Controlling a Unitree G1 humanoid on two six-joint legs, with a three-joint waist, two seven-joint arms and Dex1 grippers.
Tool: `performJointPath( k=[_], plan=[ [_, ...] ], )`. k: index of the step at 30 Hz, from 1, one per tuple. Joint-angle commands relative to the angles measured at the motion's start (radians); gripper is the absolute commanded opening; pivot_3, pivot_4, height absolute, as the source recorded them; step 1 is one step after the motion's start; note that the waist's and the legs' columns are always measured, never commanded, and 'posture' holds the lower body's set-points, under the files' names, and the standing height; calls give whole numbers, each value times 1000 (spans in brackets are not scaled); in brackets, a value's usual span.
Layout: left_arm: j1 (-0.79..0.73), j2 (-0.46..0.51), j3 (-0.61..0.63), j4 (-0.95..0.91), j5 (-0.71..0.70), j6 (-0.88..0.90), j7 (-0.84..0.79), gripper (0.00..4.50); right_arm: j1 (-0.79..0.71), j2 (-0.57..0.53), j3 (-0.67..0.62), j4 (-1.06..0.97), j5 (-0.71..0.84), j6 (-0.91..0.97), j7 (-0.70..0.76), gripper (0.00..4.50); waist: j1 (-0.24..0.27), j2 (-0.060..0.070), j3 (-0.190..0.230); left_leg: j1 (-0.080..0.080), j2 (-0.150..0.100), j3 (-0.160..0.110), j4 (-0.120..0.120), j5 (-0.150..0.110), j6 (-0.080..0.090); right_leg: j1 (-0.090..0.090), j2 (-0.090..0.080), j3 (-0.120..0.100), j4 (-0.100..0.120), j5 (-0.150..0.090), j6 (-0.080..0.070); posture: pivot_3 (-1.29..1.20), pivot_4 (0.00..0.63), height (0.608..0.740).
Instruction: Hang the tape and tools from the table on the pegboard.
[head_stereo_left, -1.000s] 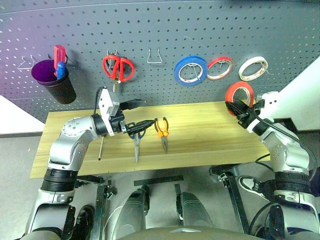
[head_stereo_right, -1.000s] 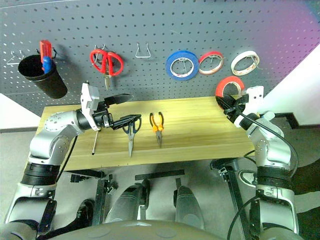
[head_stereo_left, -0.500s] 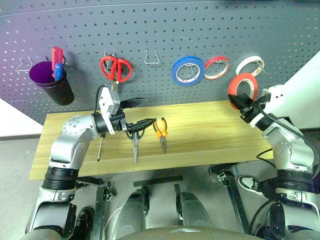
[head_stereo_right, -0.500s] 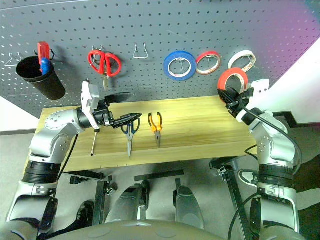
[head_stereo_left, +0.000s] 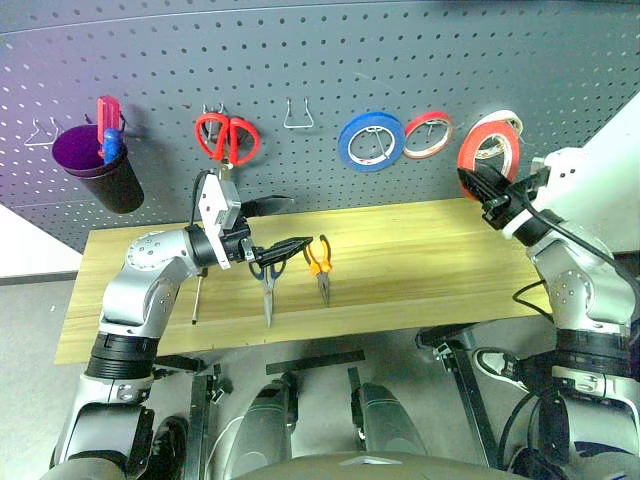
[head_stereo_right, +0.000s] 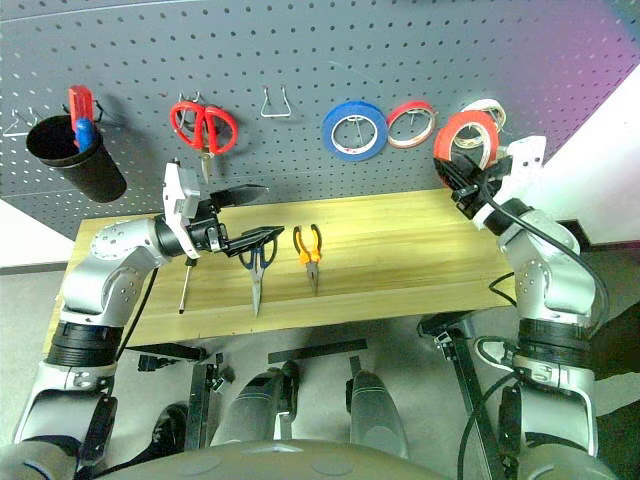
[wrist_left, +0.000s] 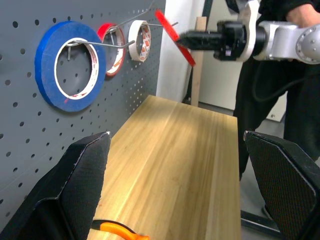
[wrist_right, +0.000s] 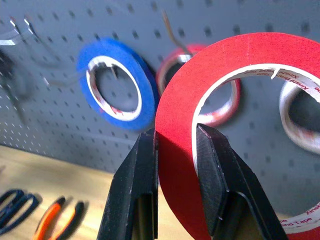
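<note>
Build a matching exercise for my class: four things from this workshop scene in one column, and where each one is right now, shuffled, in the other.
Things:
1. red tape
2. blue roll
3. pliers
4. red-handled scissors

Places:
A. lying on the table
B. clamped in the right end effector
C. hanging on the pegboard, left of the bare wire hook
D. hanging on the pegboard, right of the bare wire hook

Pairs: 1-B, 2-D, 3-A, 4-C

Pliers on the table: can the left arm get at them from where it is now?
Probably yes: the left end effector hangs open just above the scissors, the pliers lie right beside them, nothing between.
</note>
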Motion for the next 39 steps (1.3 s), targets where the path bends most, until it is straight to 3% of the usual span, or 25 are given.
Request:
performJointPath(
  k=[1, 27, 39],
  plan=[
    [-7, -1, 9, -11, 1, -22, -2, 4500, -30, -17, -19, -58, 20, -2, 0, 708, 0, 0, 0, 0, 0, 0, 0, 0, 0, 0, 0, 0, 0, 0, 0, -112, 180, 740],
    [13, 5, 11, -40, -2, -14, 1, 4500, -63, 19, 47, -162, 46, 35, -8, 708, 0, 0, 0, 0, 0, 0, 0, 0, 0, 0, 0, 0, 1, 0, 0, -102, 186, 740],
    [28, 6, 15, -60, -10, 1, 18, 4500, -94, 27, 118, -73, -13, -20, 33, 708, 0, 0, 0, 0, 0, 0, 0, 0, 0, -1, 0, 0, 1, 0, 0, -84, 199, 740]
  ],
)
